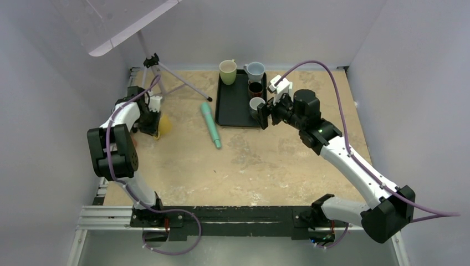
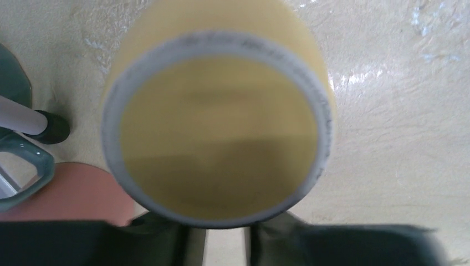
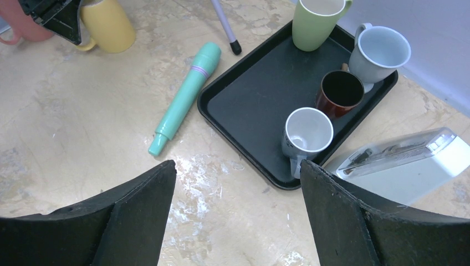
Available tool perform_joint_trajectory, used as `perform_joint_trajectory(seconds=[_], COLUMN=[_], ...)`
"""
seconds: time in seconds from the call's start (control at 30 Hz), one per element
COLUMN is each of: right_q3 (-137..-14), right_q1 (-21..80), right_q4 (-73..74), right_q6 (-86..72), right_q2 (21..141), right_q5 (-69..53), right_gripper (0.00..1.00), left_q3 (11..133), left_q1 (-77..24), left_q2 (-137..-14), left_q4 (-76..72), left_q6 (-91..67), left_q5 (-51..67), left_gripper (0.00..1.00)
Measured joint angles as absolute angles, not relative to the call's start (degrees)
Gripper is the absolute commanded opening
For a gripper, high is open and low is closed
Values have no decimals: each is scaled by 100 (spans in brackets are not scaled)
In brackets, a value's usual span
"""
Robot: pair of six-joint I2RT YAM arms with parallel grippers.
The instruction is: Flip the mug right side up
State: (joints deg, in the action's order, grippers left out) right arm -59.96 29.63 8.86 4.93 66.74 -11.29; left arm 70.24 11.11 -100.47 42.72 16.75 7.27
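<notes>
A yellow mug (image 1: pixel 164 124) is at the far left of the table, right against my left gripper (image 1: pixel 151 117). In the left wrist view one round, grey-ringed end of the mug (image 2: pixel 216 127) faces the camera and fills the frame, blurred. I cannot tell whether it is the mouth or the base. The left gripper (image 2: pixel 226 244) has its dark fingers close together under that ring, and their hold is hidden. In the right wrist view the yellow mug (image 3: pixel 108 25) shows beside the left gripper (image 3: pixel 58 16). My right gripper (image 3: pixel 238 172) is open and empty above the table by the tray's near corner (image 1: pixel 265 115).
A black tray (image 3: pixel 249 94) holds upright green (image 3: pixel 316 22), pale blue (image 3: pixel 379 52), dark red (image 3: pixel 339 91) and grey-white (image 3: pixel 306 133) mugs. A teal cylinder (image 3: pixel 185 97) lies left of it. A pink mug (image 3: pixel 22 30), tripod legs (image 1: pixel 177 83) and a white device (image 3: pixel 404 160) stand nearby.
</notes>
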Motion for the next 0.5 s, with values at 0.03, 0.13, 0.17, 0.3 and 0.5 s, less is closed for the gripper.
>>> perform_joint_trajectory(seconds=[0.03,0.13,0.17,0.3,0.5], right_q3=[-5996,-5996,-5996,-6001,-6016], right_q1=[2963,2963,2963,2963,2989], right_q4=[886,891,891,888,283], right_q6=[493,491,491,366,-589], right_q2=[6676,6681,6681,6681,6705], right_q5=[-1129,-1127,-1127,-1135,-1527], right_gripper=[85,85,85,85,86], left_q3=[7024,7026,7026,7059,7756], left_q1=[1111,1111,1111,1116,1107], left_q2=[-10075,-10088,-10088,-10016,-9478], left_q4=[4257,4206,4222,4515,5684], left_q6=[1656,1651,1656,1664,1468], left_q5=[735,821,843,1074,2364], left_gripper=[0,0,0,0,0])
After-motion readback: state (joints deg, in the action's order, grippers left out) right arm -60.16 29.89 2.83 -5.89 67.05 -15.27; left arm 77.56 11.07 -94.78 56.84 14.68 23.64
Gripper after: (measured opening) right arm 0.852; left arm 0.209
